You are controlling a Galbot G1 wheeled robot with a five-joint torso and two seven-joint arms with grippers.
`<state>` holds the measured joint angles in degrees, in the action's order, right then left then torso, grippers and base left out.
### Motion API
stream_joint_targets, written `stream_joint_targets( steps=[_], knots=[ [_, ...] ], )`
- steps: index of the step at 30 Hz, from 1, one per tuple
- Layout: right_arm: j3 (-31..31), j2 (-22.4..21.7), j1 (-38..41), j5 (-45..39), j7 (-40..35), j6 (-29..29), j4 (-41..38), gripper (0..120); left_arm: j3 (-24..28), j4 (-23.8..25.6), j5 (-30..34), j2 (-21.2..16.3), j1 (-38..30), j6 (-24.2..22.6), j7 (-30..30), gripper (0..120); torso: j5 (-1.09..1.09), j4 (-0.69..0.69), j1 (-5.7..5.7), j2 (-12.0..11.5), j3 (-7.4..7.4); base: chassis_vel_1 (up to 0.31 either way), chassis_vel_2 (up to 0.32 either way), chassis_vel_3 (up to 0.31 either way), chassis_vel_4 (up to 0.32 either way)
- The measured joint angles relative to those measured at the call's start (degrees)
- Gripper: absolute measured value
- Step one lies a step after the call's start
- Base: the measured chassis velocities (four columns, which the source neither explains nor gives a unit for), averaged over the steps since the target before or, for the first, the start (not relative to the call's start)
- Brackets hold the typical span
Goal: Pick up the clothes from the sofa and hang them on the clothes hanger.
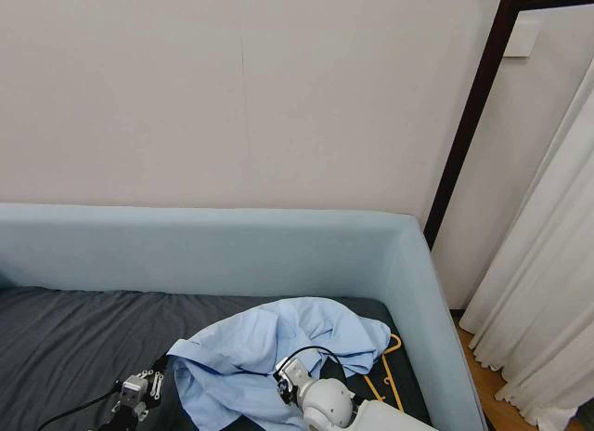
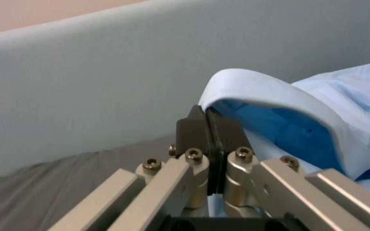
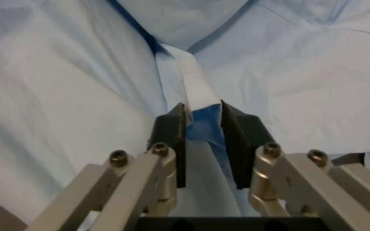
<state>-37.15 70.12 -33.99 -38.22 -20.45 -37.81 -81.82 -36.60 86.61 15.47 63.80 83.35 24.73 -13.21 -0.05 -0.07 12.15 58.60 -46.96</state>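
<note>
Shirt (image 1: 278, 343) lies crumpled on the sofa (image 1: 204, 245), pinched at one spot. The left gripper (image 2: 207, 120) is clamped on the collar (image 2: 269, 91) edge just past its tips. The right gripper (image 3: 203, 120) is closing on a folded band (image 3: 194, 86) running straight out from its pads. Cloth spans between them; the rack (image 1: 469, 124) stands beyond the right one.

Beyond the right gripper (image 3: 203, 113) a pale wall (image 1: 232, 97) rises behind the pale-blue sofa (image 1: 232, 250) — to the gripper's right, a dark post (image 1: 464, 143), white curtains (image 1: 548, 292), wooden floor (image 1: 481, 361).
</note>
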Motion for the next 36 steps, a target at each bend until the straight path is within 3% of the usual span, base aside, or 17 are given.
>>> stream_joint_targets(
  steps=[6,11,18,21,26,27,32,33,36],
  knots=[
    [0.19,-0.27,-0.39,0.1,1.89,3.87,0.29,0,0.3,-0.65,0.06,-0.29,-0.6,0.03,0.28,0,0.0,0.0,0.0,0.0,0.0,0.0,0.0,0.0,0.0],
    [1.34,-1.14,-0.86,0.24,3.98,10.53,-0.14,0,0.77,-1.11,0.2,-0.79,-1.22,0.09,0.42,0,0.0,0.01,0.0,0.0,0.0,0.0,0.0,0.0,0.0],
    [5.99,-6.15,-0.63,-6.54,4.13,19.33,-8.6,0,1.38,-0.67,2.95,-3.05,-2.81,0.36,0.46,0,0.0,0.0,0.0,0.0,0.0,0.0,0.0,0.0,0.0],
    [10.43,-11.24,0.25,-13.5,5.98,25.68,-15.98,0,1.73,0.67,6.38,-5.9,-4.1,0.55,0.65,0,0.01,0.0,0.0,0.0,0.0,0.0,0.0,0.0,0.0],
    [17.54,-17.05,1.49,-21.62,9.1,31.23,-24.19,0,1.84,3.39,10.41,-10.72,-5.89,0.69,0.75,0,0.01,-0.01,0.0,0.0,0.0,0.0,0.0,0.0,0.0],
    [17.54,-17.05,1.49,-21.62,9.1,31.23,-24.19,0,1.84,3.39,10.41,-10.72,-5.89,0.69,0.75,0,0.01,-0.01,0.0,0.0,0.0,0.0,0.0,0.0,0.0],
    [25.91,-23.57,4.81,-31.0,11.3,35.39,-31.37,0,1.82,8.16,17.78,-18.92,-9.06,0.7,0.56,0,-0.01,0.0,0.0,0.0,0.0,0.0,0.0,0.0,0.0],
    [25.91,-23.57,4.81,-31.0,11.3,35.39,-31.37,0,1.82,8.16,17.78,-18.92,-9.06,0.7,0.56,0,-0.01,0.0,0.0,0.0,0.0,0.0,0.0,0.0,0.0],
    [29.41,-25.97,7.14,-34.96,11.4,35.56,-33.22,0,0.96,11.1,21.45,-23.79,-10.89,0.71,-0.22,0,0.02,0.0,0.0,0.0,0.0,0.0,0.0,0.0,0.0]
  ],
)
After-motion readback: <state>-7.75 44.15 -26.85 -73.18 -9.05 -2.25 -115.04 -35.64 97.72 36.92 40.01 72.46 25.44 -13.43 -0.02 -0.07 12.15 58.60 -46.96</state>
